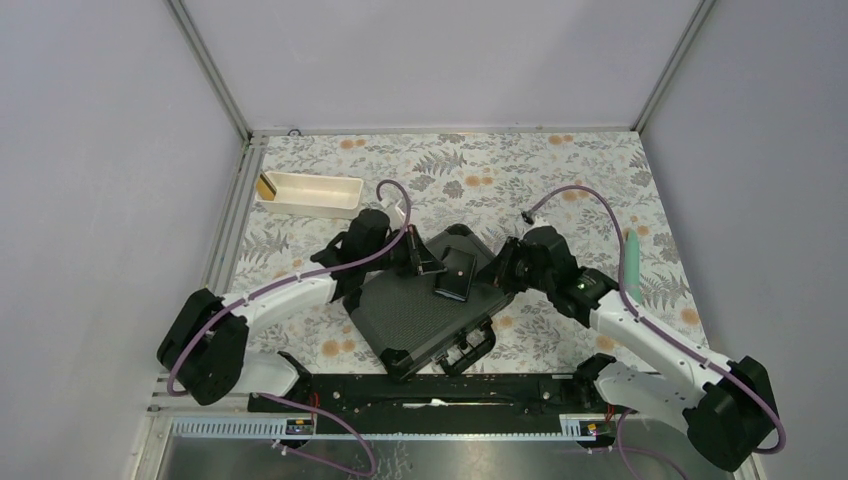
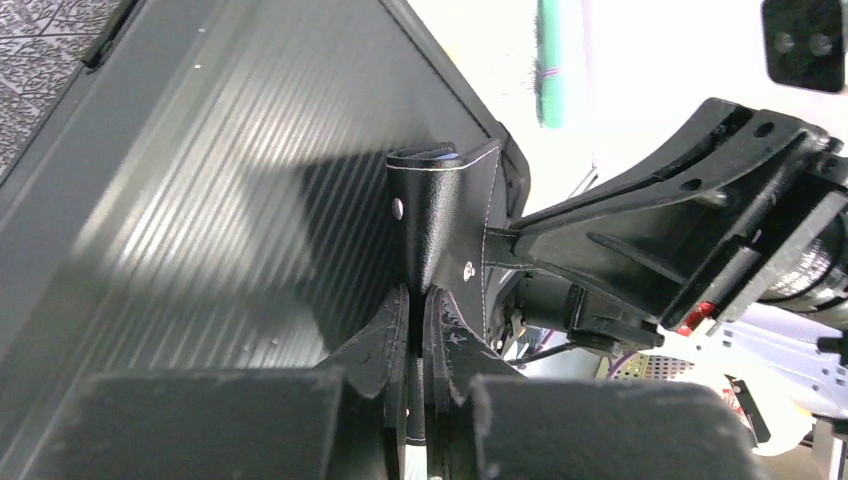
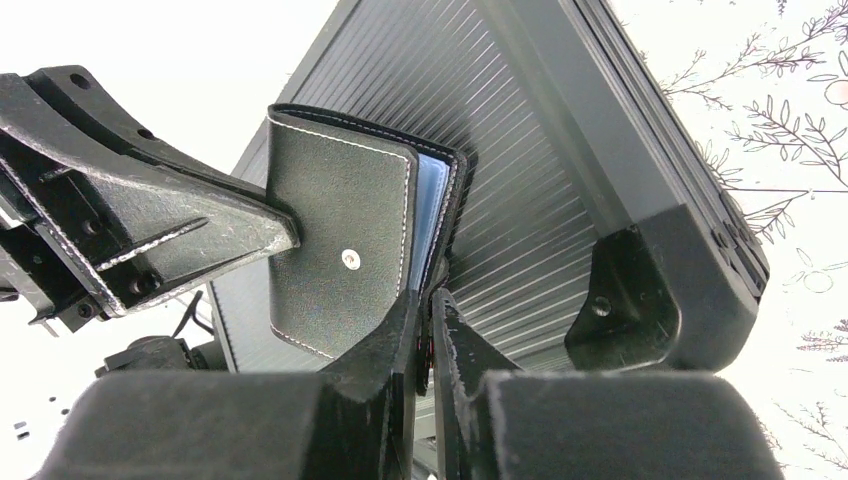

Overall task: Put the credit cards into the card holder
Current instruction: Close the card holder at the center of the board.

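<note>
Both my arms bend inward over the table and meet above the black case, which lies at the near middle. The white tray sits far left, well apart from my tools, with something yellowish at its left end. The folded card holder hangs over the case's ribbed lid. My left tool is clenched on one edge and my right tool on the opposite edge. Grey-blue pockets show inside.
</note>
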`<state>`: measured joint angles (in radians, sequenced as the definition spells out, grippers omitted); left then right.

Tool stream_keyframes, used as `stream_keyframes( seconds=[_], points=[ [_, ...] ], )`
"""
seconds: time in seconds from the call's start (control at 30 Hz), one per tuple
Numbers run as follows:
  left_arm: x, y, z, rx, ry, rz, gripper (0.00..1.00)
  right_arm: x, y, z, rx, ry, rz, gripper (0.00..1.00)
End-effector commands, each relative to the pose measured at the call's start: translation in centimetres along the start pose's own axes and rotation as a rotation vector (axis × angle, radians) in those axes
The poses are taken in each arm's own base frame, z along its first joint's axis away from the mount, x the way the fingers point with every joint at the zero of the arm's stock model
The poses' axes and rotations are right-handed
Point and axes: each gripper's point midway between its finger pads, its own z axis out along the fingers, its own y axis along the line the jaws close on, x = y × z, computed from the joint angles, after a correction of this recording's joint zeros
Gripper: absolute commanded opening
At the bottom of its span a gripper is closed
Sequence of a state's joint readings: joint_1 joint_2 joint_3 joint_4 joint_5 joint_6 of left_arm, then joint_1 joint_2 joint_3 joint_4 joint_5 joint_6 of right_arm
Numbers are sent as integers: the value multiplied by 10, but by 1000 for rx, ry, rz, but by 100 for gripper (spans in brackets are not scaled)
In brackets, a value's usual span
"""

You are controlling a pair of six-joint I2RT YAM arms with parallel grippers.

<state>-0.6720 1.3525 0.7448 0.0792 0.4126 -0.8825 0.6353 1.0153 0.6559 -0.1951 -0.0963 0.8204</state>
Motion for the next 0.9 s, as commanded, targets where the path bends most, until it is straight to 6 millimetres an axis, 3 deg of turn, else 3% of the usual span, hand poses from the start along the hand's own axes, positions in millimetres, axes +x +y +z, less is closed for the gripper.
stream_keyframes(
  seconds=[0.0, 0.1, 0.27, 0.37, 0.6, 0.87],
  points=[
    [-6, -32, -16, 122, -51, 57, 0, -18, 21, -15, -100, -96, 15, 6],
    [-12, -47, -29, 170, -97, 113, 0, -28, 32, -31, -151, -156, 15, 25],
    [-18, -65, -57, 213, -173, 238, 0, -41, 54, -59, -251, -230, -16, 66],
    [-17, -78, -75, 261, -203, 299, 0, -42, 70, -66, -321, -219, -70, 80],
    [-7, -108, -116, 383, -237, 365, 0, -36, 121, -90, -591, -181, -202, 88],
    [7, -129, -141, 482, -213, 362, 0, -32, 159, -122, -814, -167, -280, 90]
  ],
)
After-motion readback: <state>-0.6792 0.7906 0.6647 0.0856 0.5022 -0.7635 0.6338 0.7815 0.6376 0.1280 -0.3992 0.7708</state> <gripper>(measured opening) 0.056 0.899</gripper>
